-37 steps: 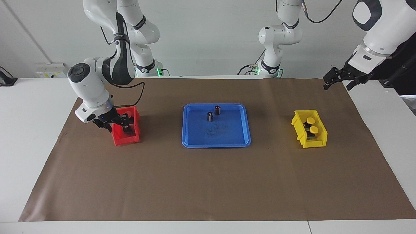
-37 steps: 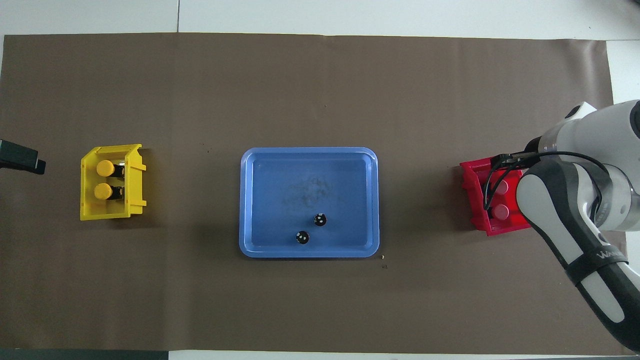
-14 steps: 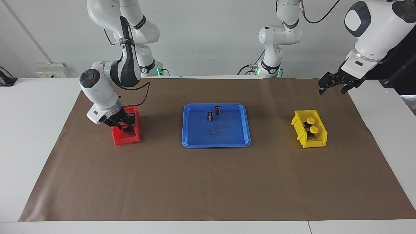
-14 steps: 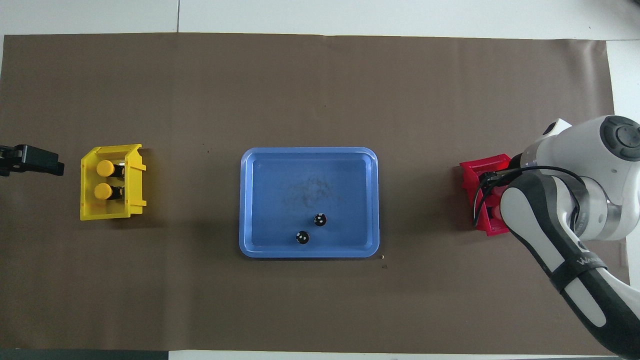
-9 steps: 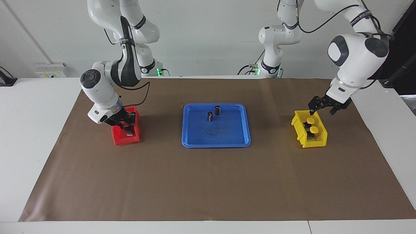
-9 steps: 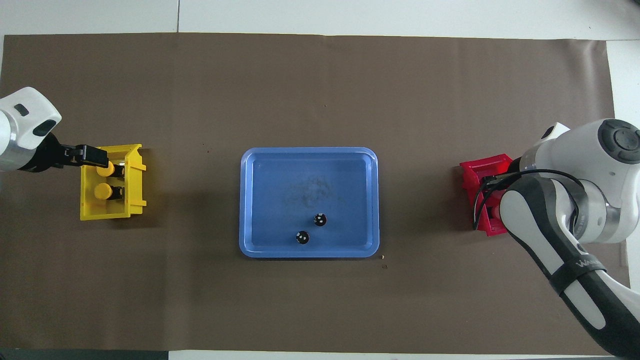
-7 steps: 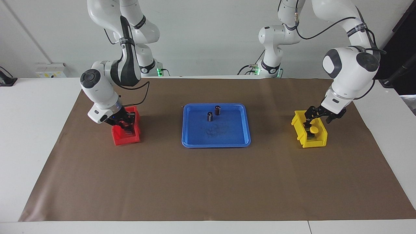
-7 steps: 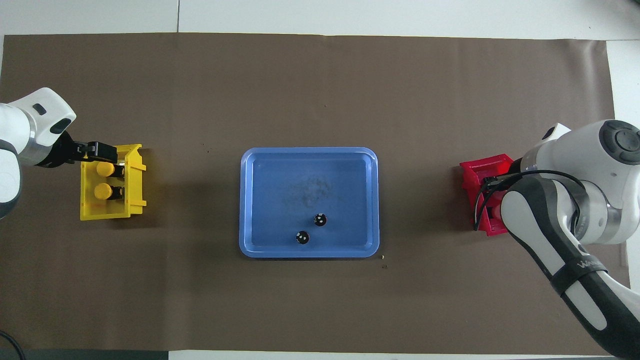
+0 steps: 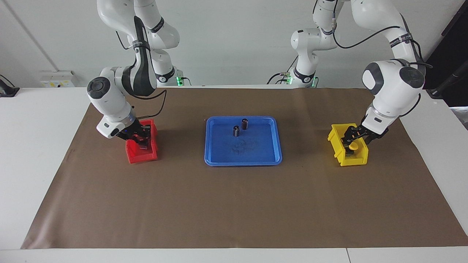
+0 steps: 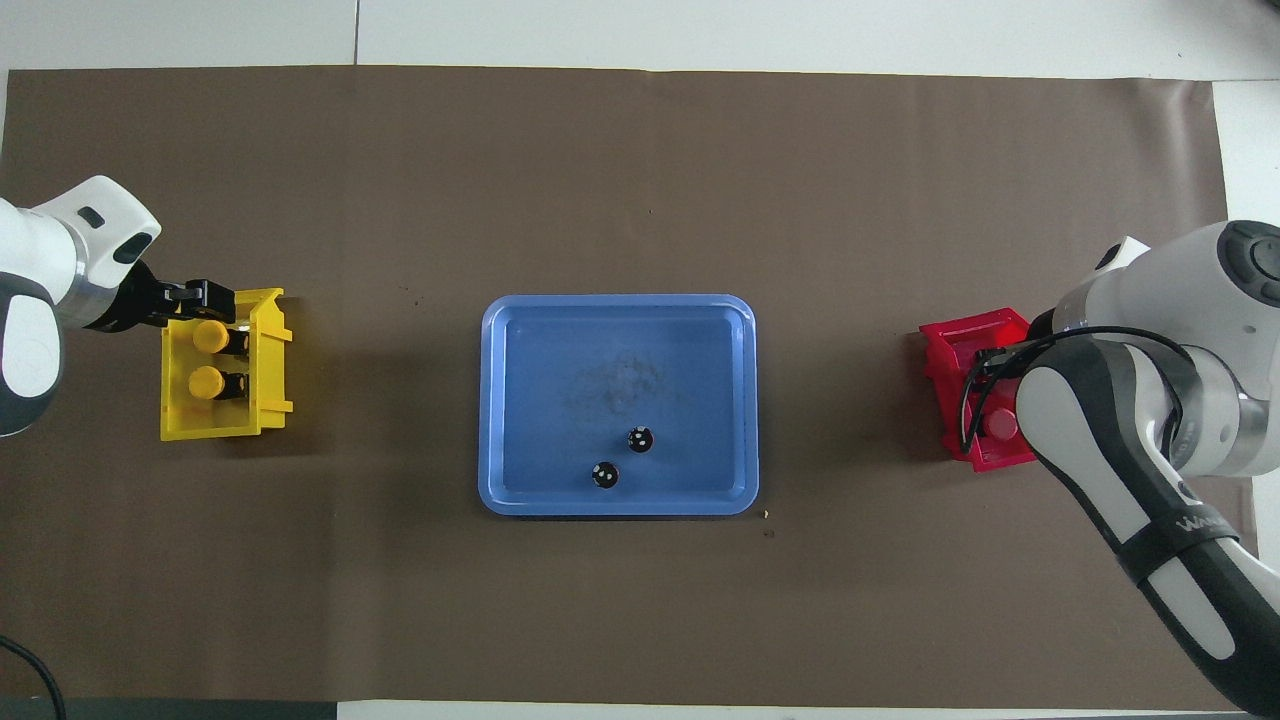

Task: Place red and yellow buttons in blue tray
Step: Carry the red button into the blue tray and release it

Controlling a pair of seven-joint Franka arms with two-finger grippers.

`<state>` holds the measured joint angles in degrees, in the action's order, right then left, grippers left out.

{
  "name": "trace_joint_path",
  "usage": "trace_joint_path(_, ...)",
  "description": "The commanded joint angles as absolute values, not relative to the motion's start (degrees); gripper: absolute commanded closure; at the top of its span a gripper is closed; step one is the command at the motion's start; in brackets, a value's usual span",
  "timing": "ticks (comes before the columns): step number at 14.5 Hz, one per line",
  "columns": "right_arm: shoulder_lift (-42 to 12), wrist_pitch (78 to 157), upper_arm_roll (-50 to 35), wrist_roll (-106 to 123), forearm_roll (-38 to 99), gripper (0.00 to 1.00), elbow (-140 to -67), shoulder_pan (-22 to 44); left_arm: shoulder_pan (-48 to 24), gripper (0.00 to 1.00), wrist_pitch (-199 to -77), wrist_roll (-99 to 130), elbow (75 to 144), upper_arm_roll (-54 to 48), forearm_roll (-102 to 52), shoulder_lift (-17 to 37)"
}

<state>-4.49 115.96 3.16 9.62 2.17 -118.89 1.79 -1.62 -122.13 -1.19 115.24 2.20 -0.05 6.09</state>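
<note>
The blue tray (image 9: 242, 153) sits mid-table holding only two dark cylinders (image 9: 240, 128). The red bin (image 9: 142, 150) stands toward the right arm's end, the yellow bin (image 9: 348, 150) toward the left arm's. Both pickups look under way. The right gripper (image 9: 140, 137) is down in the red bin, fingers together — on what is hidden. The left gripper (image 9: 351, 137) is over one yellow button (image 10: 208, 336); its fingers I cannot tell. Next: grip, lift, carry. Both yellow buttons (image 10: 206, 381) stand upright, caps up.
</note>
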Motion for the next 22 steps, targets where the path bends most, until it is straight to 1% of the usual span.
trace_joint_path(1,-9.04,104.37,2.64,7.41,3.25,0.8,-104.38,2.98,-0.18,0.35,-124.8,0.09,117.25,2.02,0.09,6.06)
trace_joint_path(2,-10.44,100.93,2.64,4.42,3.43,0.8,-99.63,4.82,-0.18,0.38,-124.98,0.26,117.77,1.93,0.09,5.98)
trace_joint_path(3,-12.37,98.11,2.64,0.13,3.51,0.8,-94.97,7.18,-0.35,0.39,-124.98,1.48,118.03,2.02,0.0,5.89)
trace_joint_path(4,-13.61,97.22,2.55,-4.26,3.86,0.8,-91.88,9.3,-0.61,0.39,-124.98,2.45,118.3,2.02,0.0,5.89)
trace_joint_path(5,-14.58,97.9,2.55,-9.09,5.69,0.82,-89.93,11.84,-0.88,0.39,-124.98,2.72,118.39,2.02,0.0,5.8)
trace_joint_path(6,-15.55,99.74,2.55,-16.01,7.8,0.87,-89.04,15.26,-0.97,0.39,-124.98,2.99,118.48,2.02,0.0,5.8)
trace_joint_path(8,-16.17,107.63,2.55,-26.93,9.05,0.92,-89.21,21.59,-1.23,0.39,-125.07,3.25,118.74,1.93,0.0,5.71)
trace_joint_path(9,-17.56,109.49,2.55,-30.9,9.75,0.92,-88.95,23.88,-1.23,0.39,-124.98,3.25,119.0,1.93,0.0,5.8)
trace_joint_path(10,-19.23,109.77,2.55,-34.77,10.8,0.92,-88.6,25.73,-1.06,0.38,-125.07,3.08,119.09,1.93,0.0,5.89)
trace_joint_path(12,-23.62,110.74,2.64,-39.18,10.29,0.91,-85.61,30.39,-1.05,0.38,-125.16,3.16,119.09,1.93,0.0,5.98)
trace_joint_path(13,-24.95,112.13,2.64,-40.07,9.5,0.91,-85.61,32.15,-1.14,0.38,-125.16,3.16,119.09,1.93,0.0,5.98)
trace_joint_path(16,-26.8,116.19,2.55,-43.59,8.97,0.9,-87.09,33.31,-1.23,0.38,-125.51,3.34,119.35,1.93,0.0,5.98)
trace_joint_path(18,-27.16,117.68,2.64,-43.77,8.88,0.89,-88.67,34.45,-1.23,0.38,-126.12,3.34,119.71,1.93,0.0,5.98)
trace_joint_path(22,-27.16,121.64,2.55,-43.77,8.88,0.88,-92.45,34.63,-1.32,0.38,-126.65,3.43,119.88,1.93,0.0,5.98)
